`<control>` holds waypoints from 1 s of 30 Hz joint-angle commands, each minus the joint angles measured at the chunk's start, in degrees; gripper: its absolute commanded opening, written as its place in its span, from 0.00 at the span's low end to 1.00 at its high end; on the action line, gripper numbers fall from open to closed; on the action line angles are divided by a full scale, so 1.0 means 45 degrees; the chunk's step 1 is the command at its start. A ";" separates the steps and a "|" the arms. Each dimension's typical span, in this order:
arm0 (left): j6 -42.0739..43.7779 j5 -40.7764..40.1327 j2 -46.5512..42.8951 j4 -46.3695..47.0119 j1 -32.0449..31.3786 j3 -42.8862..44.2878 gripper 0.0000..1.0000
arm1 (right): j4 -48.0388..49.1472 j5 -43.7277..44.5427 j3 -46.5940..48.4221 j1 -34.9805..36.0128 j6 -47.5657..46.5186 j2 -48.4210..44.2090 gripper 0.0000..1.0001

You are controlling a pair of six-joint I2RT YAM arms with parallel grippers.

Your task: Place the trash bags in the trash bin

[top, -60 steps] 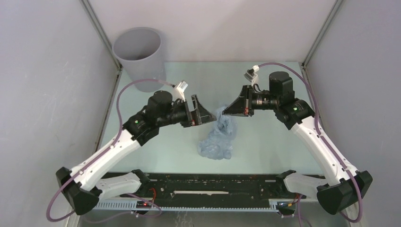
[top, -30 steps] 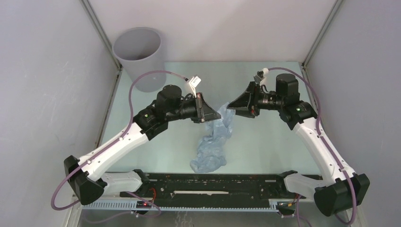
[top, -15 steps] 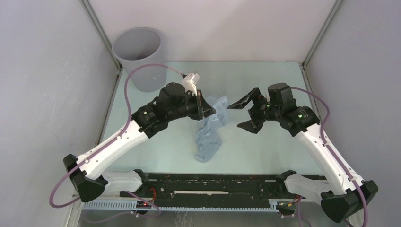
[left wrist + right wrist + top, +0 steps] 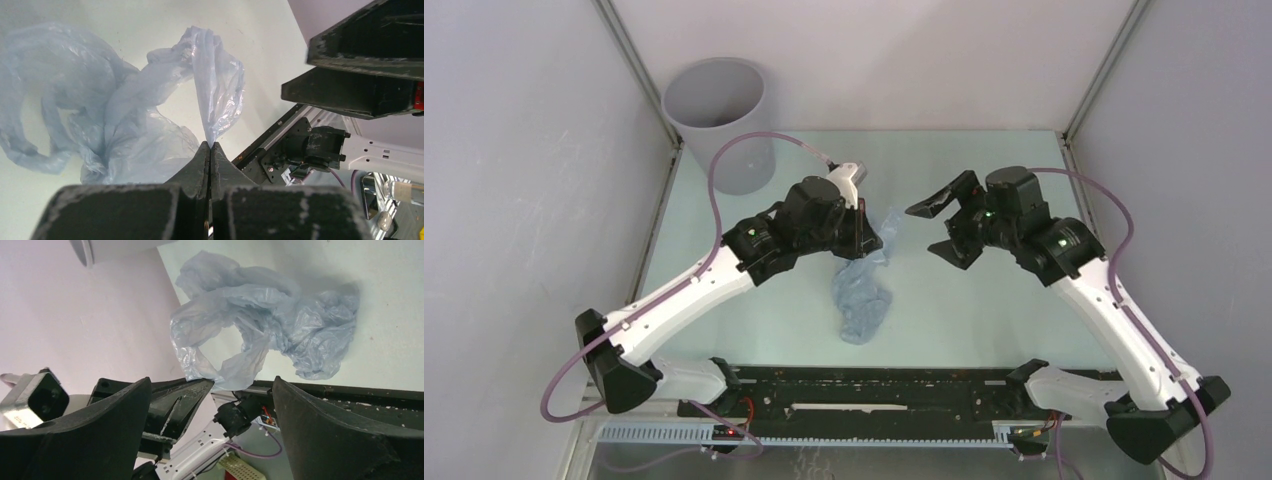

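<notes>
The trash bag (image 4: 865, 296), a wrinkly pale blue film, hangs over the middle of the table from my left gripper (image 4: 873, 236), and its lower end rests on the table. In the left wrist view the left gripper (image 4: 210, 146) is shut on a corner of the bag (image 4: 125, 115). My right gripper (image 4: 936, 227) stands wide open just right of the bag, with nothing between its fingers. From the right wrist the open gripper (image 4: 212, 384) faces the bag (image 4: 270, 320) without touching it. The grey trash bin (image 4: 720, 122) stands upright in the far left corner.
Grey enclosure walls close in the table (image 4: 984, 170) on the left, back and right. A black rail (image 4: 874, 385) runs along the near edge between the arm bases. The left arm's purple cable (image 4: 724, 165) loops close to the bin.
My right gripper has opened wide, let go of the bag and drawn slightly back to the right. The left gripper keeps its hold, and the bag now hangs from it alone.
</notes>
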 commanded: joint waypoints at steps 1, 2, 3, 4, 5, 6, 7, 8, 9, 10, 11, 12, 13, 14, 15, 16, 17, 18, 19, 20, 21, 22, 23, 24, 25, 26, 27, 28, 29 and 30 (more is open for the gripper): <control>0.0327 -0.0143 0.0058 0.0057 -0.0089 0.0723 0.00 | -0.0064 0.0721 0.0567 0.0633 -0.0818 0.1122 1.00; 0.0347 -0.0102 0.0106 0.0048 -0.0106 0.0727 0.00 | -0.0048 0.0712 0.0636 0.0730 -0.0922 0.1344 1.00; 0.0354 -0.0050 0.0148 0.0040 -0.0111 0.0747 0.00 | -0.0048 0.0693 0.0750 0.0825 -0.1040 0.1567 1.00; 0.0360 -0.0009 0.0188 0.0041 -0.0124 0.0745 0.00 | -0.0063 0.0775 0.0857 0.0918 -0.1199 0.1766 1.00; 0.0368 0.0030 0.0205 0.0053 -0.0130 0.0764 0.00 | -0.0121 0.0950 0.0973 0.1037 -0.1346 0.1983 1.00; 0.0371 0.0062 0.0261 0.0055 -0.0158 0.0771 0.00 | -0.0138 0.1004 0.1058 0.1122 -0.1488 0.2169 1.00; 0.0386 0.0100 0.0292 0.0040 -0.0178 0.0777 0.00 | -0.0108 0.0928 0.1086 0.1153 -0.1592 0.2339 1.00; 0.0386 0.0134 0.0330 0.0039 -0.0208 0.0798 0.00 | -0.0068 0.0830 0.1104 0.1164 -0.1639 0.2504 1.00; 0.0378 0.0155 0.0362 0.0043 -0.0241 0.0802 0.00 | -0.0041 0.0701 0.1111 0.1182 -0.1662 0.2659 1.00; 0.0387 0.0173 0.0405 0.0056 -0.0272 0.0813 0.00 | -0.0020 0.0538 0.1124 0.1187 -0.1682 0.2815 1.00; 0.0388 0.0216 0.0447 0.0043 -0.0313 0.0829 0.00 | -0.0098 0.0457 0.1189 0.1251 -0.1701 0.2981 1.00; 0.0381 0.0256 0.0479 0.0039 -0.0328 0.0833 0.00 | -0.0177 0.0398 0.1268 0.1288 -0.1716 0.3122 1.00; 0.0370 0.0290 0.0522 0.0038 -0.0365 0.0819 0.00 | -0.0189 0.0295 0.1317 0.1342 -0.1725 0.3225 1.00; 0.0369 0.0302 0.0542 0.0048 -0.0390 0.0839 0.00 | -0.0115 0.0168 0.1296 0.1363 -0.1804 0.3282 1.00; 0.0374 0.0303 0.0552 0.0040 -0.0412 0.0849 0.00 | -0.0027 0.0073 0.1274 0.1405 -0.1831 0.3323 1.00; 0.0384 0.0303 0.0570 0.0039 -0.0444 0.0843 0.00 | 0.0050 -0.0004 0.1262 0.1432 -0.1845 0.3357 1.00; 0.0400 0.0294 0.0573 0.0048 -0.0461 0.0852 0.00 | 0.0103 0.0023 0.1262 0.1431 -0.1851 0.3354 1.00; 0.0397 0.0283 0.0573 0.0020 -0.0475 0.0853 0.00 | 0.0264 -0.0025 0.1228 0.1447 -0.1915 0.3342 1.00; 0.0404 0.0298 0.0573 0.0019 -0.0486 0.0844 0.00 | 0.0474 -0.0148 0.1195 0.1457 -0.2041 0.3333 1.00; 0.0405 0.0330 0.0573 0.0019 -0.0493 0.0828 0.00 | 0.0667 -0.0327 0.1171 0.1441 -0.2147 0.3341 1.00; 0.0417 0.0351 0.0573 0.0015 -0.0508 0.0811 0.00 | 0.0905 -0.0567 0.1168 0.1412 -0.2340 0.3365 1.00; 0.0431 0.0387 0.0563 0.0016 -0.0525 0.0797 0.00 | 0.1089 -0.0946 0.1168 0.1350 -0.2678 0.3389 1.00; 0.0478 0.0382 0.0530 0.0014 -0.0534 0.0783 0.00 | 0.1188 -0.1250 0.1168 0.1257 -0.2917 0.3390 1.00; 0.0500 0.0372 0.0497 0.0013 -0.0548 0.0737 0.00 | 0.1308 -0.1429 0.1168 0.1245 -0.3230 0.3373 1.00; 0.0512 0.0349 0.0454 0.0011 -0.0554 0.0702 0.00 | 0.1317 -0.1545 0.1168 0.1244 -0.3448 0.3354 1.00; 0.0521 0.0316 0.0397 0.0011 -0.0565 0.0664 0.00 | 0.1163 -0.1571 0.1168 0.1243 -0.3529 0.3376 1.00; 0.0537 0.0305 0.0344 0.0013 -0.0556 0.0615 0.00 | 0.0967 -0.1567 0.1126 0.1258 -0.3590 0.3403 0.99; 0.0549 0.0287 0.0315 0.0018 -0.0558 0.0568 0.00 | 0.0965 -0.1743 0.1006 0.1308 -0.3620 0.3436 0.98; 0.0570 0.0289 0.0319 0.0009 -0.0555 0.0552 0.00 | 0.1031 -0.1901 0.0835 0.1376 -0.3574 0.3474 0.95; 0.0567 0.0314 0.0319 0.0015 -0.0570 0.0537 0.00 | 0.1129 -0.1982 0.0674 0.1463 -0.3513 0.3501 0.92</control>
